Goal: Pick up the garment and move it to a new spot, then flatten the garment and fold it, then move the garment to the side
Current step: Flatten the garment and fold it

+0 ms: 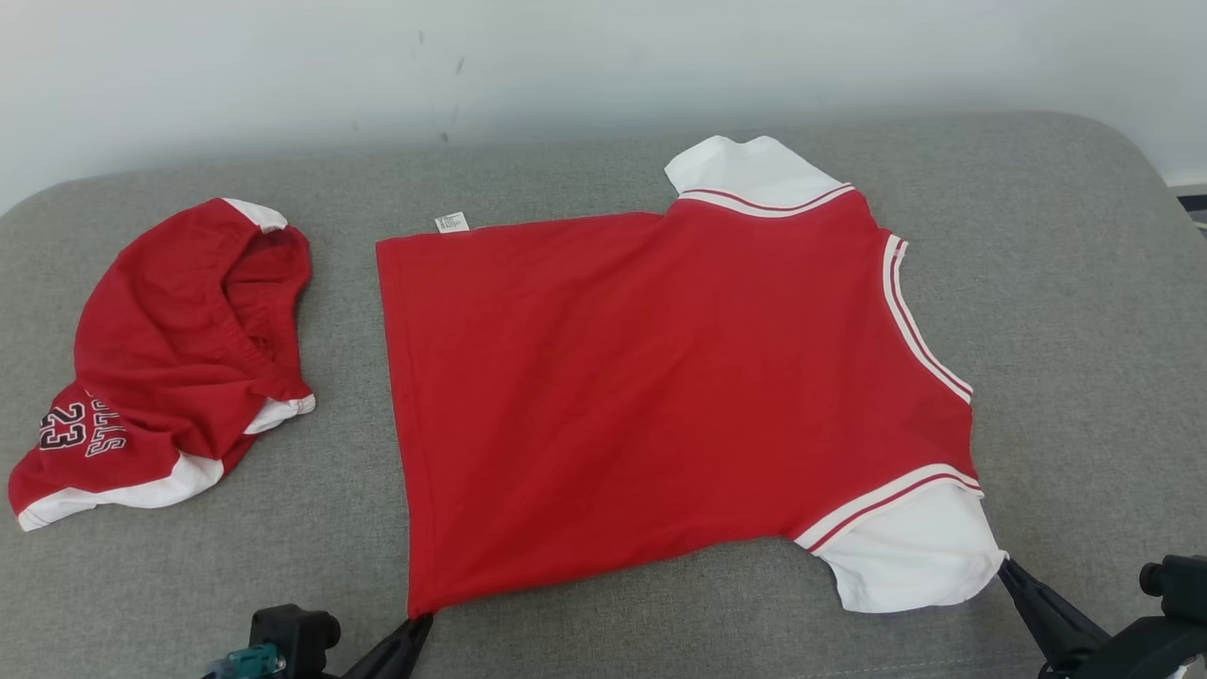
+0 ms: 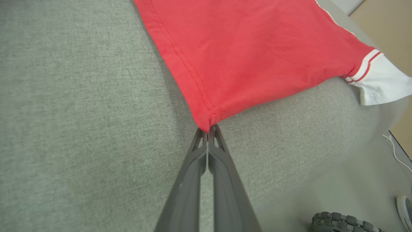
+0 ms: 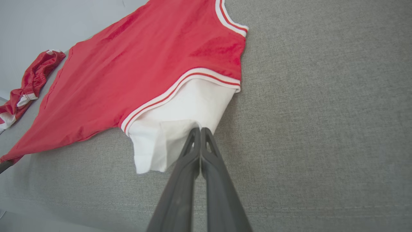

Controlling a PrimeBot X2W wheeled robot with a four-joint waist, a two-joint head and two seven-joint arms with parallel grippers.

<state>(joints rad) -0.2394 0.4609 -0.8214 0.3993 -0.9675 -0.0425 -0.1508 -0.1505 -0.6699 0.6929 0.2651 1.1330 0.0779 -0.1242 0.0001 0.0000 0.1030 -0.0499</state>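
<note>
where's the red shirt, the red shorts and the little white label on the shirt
red shirt [image 1: 660,396]: head view, middle of its red body.
red shorts [image 1: 160,339]: head view, on the crumpled red fabric at the left.
white label [image 1: 452,223]: head view, middle of the tag at the shirt's far hem corner.

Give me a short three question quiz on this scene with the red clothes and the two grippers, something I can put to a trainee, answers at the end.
1. True or false: the left gripper is shut on a hem corner of the red shirt.
2. Which part of the shirt does the right gripper pinch? A, the neckline. B, the white sleeve. C, the size label.
3. Fill in: the number printed on the red shorts, which lie to the robot's left of the shirt, is ___.

Key: 1 true; 2 B; 3 23.
</note>
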